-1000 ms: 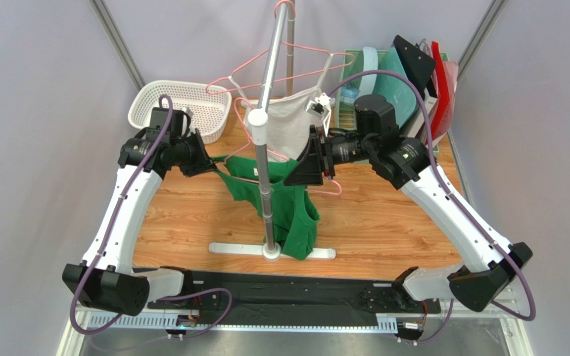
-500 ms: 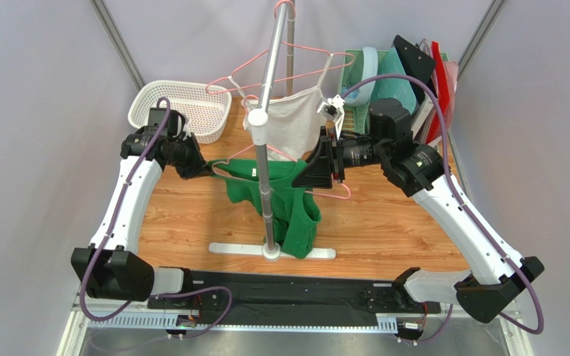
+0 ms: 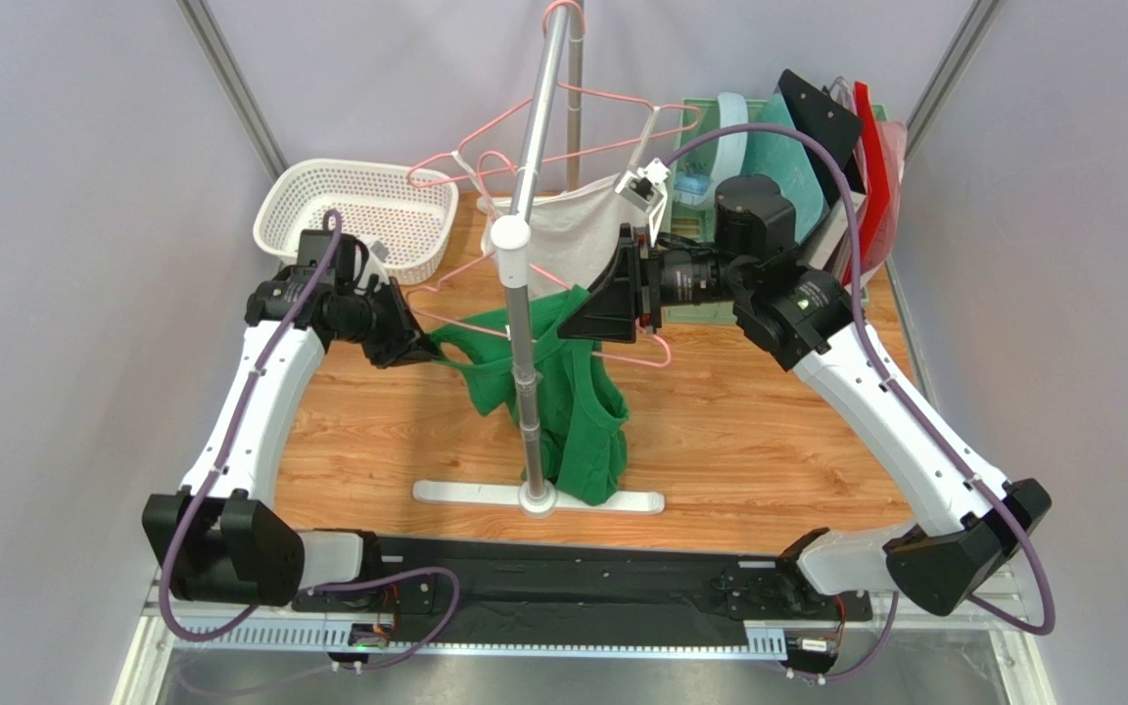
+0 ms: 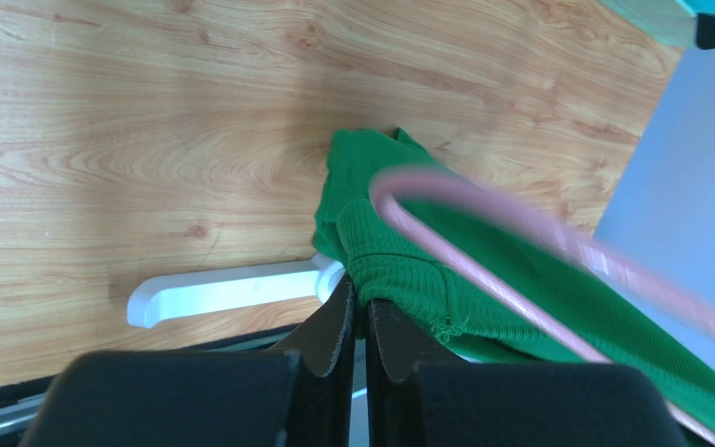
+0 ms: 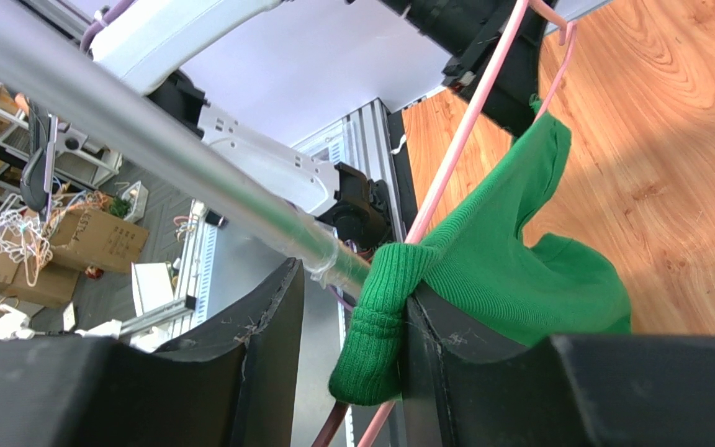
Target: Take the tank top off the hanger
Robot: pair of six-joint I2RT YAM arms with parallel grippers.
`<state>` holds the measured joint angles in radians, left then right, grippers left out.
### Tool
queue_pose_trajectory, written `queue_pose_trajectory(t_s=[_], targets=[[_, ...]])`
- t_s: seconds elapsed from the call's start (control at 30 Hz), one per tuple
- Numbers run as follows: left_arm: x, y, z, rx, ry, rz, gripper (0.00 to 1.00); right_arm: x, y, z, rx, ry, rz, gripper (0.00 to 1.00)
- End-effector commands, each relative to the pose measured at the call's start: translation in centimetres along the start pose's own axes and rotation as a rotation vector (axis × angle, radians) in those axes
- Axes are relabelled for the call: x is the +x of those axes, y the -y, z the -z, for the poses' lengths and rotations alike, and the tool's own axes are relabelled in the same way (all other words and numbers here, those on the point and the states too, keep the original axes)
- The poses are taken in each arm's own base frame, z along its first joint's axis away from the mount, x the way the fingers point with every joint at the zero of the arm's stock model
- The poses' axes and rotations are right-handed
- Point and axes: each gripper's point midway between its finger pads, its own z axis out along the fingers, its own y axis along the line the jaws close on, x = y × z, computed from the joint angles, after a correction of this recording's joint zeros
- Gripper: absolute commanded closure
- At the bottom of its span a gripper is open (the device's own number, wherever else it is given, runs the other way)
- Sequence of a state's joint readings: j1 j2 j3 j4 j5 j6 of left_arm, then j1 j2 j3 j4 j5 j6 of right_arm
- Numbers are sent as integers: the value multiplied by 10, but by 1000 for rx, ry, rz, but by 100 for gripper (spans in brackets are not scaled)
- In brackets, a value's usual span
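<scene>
A green tank top (image 3: 577,397) hangs on a pink hanger (image 3: 641,357) by the rack's pole (image 3: 526,162), drooping toward the rack's base. My left gripper (image 3: 420,345) is shut on the top's left strap (image 4: 398,270), with the pink hanger's end out of the strap, free beside it; the gripper (image 4: 363,298) pinches the knit edge. My right gripper (image 3: 595,309) is open. The other strap (image 5: 398,307) lies between its jaws against one finger (image 5: 454,345), beside the hanger wire (image 5: 464,149); the other finger stands apart from it.
A white top (image 3: 570,243) hangs on a second pink hanger (image 3: 585,118) at the back. A white basket (image 3: 291,199) stands at the back left. Coloured boards (image 3: 820,147) lean at the back right. The rack's white base (image 3: 452,492) lies on the wooden table.
My right gripper swung right, then back left and up toward the pole, lifting that side of the green top and the hanger. My left gripper shifted slightly, still holding the strap.
</scene>
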<state>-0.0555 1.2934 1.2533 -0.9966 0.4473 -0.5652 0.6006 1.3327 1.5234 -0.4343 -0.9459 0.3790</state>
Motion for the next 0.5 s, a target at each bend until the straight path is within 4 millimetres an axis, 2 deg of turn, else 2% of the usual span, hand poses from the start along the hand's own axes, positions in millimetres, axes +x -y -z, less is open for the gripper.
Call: queue_pose_trajectory(t_s=[0.0,0.07,0.1,0.17,0.2,0.27,0.33,0.47], targets=[[5,13,26,58,65,-21,84,-40,-14,-1,-35,100,94,100],[11,14,39,62,97,-37,73,-41,-15,-3,-55,91,90,100],[17,13,43,59,93,-38,61,-39,-14,-4,-60,84,84,100],[24,16,57,73,127,-60,53,-37,-11,-5,-61,75,90,100],[30,14,62,62,127,-54,46,-36,-11,-5,-60,72,89,100],[33,13,76,52,180,-67,41,-36,-7,-7,-57,65,87,100],[34,22,95,81,242,-90,37,-35,-5,-10,-66,56,77,100],[21,62,136,231,403,-238,37,-34,-7,-12,-92,33,84,100]])
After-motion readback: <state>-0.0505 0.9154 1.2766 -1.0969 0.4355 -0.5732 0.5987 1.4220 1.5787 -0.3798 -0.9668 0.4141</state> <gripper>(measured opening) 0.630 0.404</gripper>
